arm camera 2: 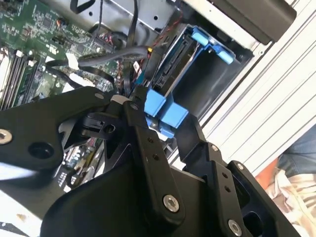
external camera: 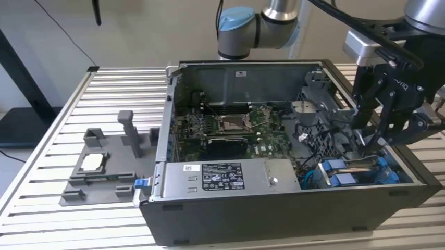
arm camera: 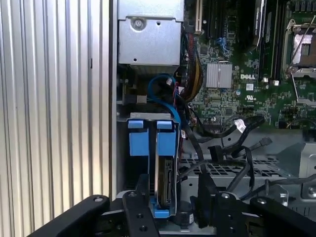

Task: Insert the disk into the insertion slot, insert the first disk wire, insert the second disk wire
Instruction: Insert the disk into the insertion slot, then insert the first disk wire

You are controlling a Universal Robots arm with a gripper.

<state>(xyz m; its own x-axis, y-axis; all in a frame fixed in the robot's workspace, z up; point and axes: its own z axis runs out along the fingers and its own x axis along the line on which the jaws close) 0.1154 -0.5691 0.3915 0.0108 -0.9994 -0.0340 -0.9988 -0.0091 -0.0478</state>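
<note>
In the slot (arm camera: 123, 163) the disk (arm camera: 165, 180) is seated deep, right at the end effector (arm camera: 173, 192); whether it's clamped can't be told. Cables (arm camera: 222, 143) are bunched just beside it, so one could easily get snagged or pinched if it's pushed crooked.
</note>
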